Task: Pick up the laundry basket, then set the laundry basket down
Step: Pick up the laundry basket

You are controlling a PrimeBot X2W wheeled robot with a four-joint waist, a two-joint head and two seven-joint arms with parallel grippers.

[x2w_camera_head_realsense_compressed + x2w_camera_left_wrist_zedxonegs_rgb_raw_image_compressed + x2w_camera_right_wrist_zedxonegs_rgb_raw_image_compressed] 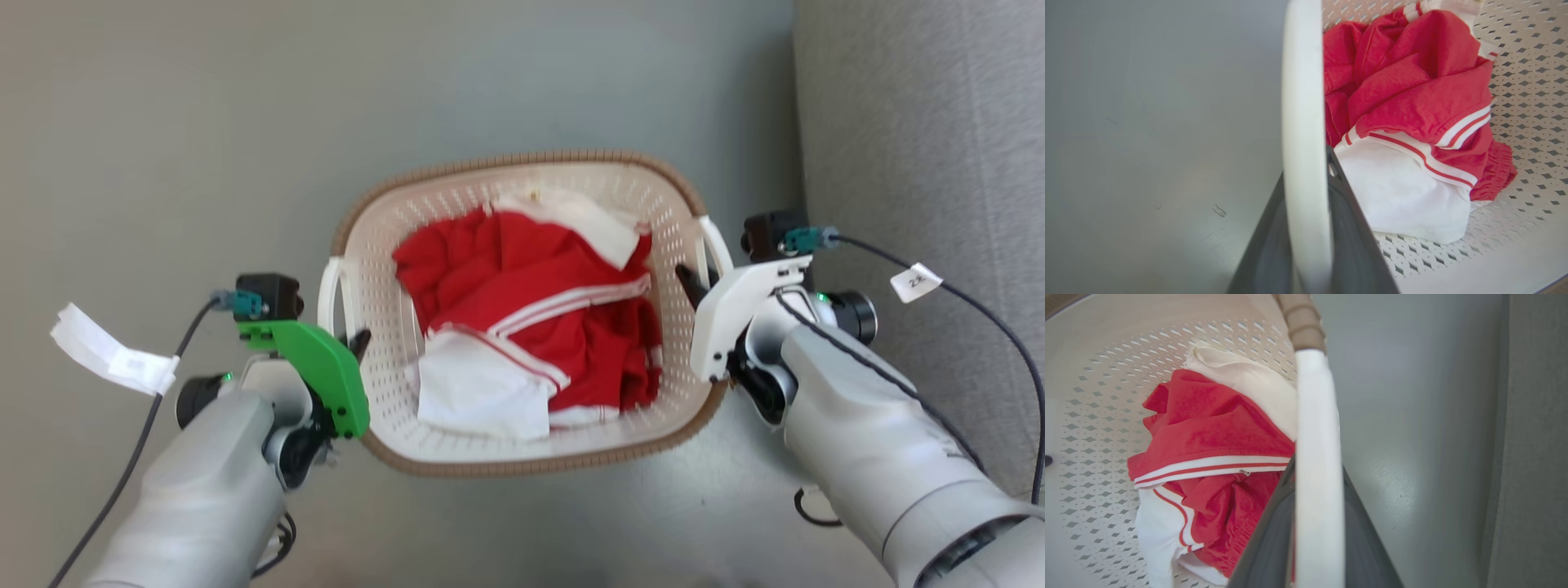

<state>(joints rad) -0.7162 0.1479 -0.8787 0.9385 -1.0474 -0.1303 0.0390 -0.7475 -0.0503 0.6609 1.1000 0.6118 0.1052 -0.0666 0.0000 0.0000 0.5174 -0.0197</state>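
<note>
Basket position: the laundry basket (522, 467) is sitting between the two arms, over the grey floor (204, 122). It is not possible to tell whether its base is resting on the floor or hanging just above it.
Contents: red-and-white garments (531, 318) are lying crumpled in the bottom, slightly toward the right wall.
Long axis: it is running from side to side across the head view, handle to handle, so each short end is facing one arm.
Left claw: the left claw (357, 339) is closing narrowly around the left handle (329, 290). In its wrist view the white bar is passing between the dark fingers (1351, 237) with no gap showing.
Right claw: the right claw (690, 282) is gripping the right handle (717, 245) the same way, with its fingers (1269, 539) pressing in on both sides of the bar.
Offset: the right handle is lying farther forward than the left, so the basket is sitting slightly skewed.
Nearer arm: neither, as both are making contact.
Clearance: a grey upholstered surface (914, 122) is standing just beside the right arm.
Next move requirement: judging from this, both arms should be travelling together and level, or the basket is likely to tilt.
</note>
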